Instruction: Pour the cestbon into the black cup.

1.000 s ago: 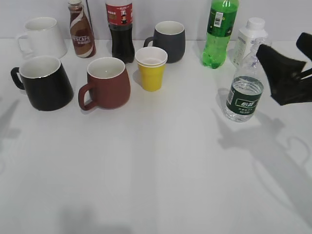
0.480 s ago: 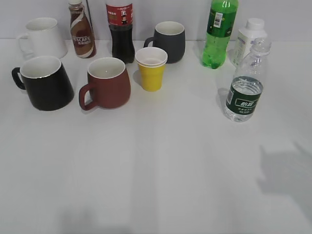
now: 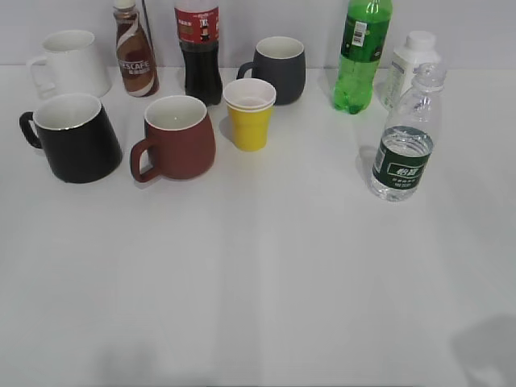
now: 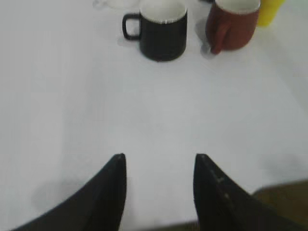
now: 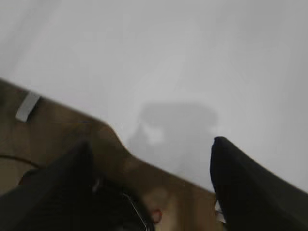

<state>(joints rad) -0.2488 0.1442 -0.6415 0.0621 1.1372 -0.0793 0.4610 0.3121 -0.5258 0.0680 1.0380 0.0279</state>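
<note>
The cestbon [image 3: 405,145], a small clear ribbed bottle with a dark green label, stands upright at the right of the white table, with no cap on its neck. The black cup [image 3: 75,137] stands at the left with its handle to the left; it also shows in the left wrist view [image 4: 162,30]. My left gripper [image 4: 160,161] is part open and empty, high over bare table, well short of the cup. My right gripper [image 5: 150,144] is open and empty over the table's edge. Neither gripper shows in the exterior view.
A reddish-brown mug [image 3: 176,137], a yellow paper cup [image 3: 250,113] and a dark grey mug [image 3: 278,67] stand near the black cup. A white mug [image 3: 71,63], a coffee bottle [image 3: 135,50], a cola bottle [image 3: 198,48], a green soda bottle [image 3: 362,52] and a white bottle [image 3: 411,64] line the back.
My right gripper was beside the cestbon a second ago and has withdrawn out of the exterior view; only its shadow shows at the lower right. The bottle stays upright.
</note>
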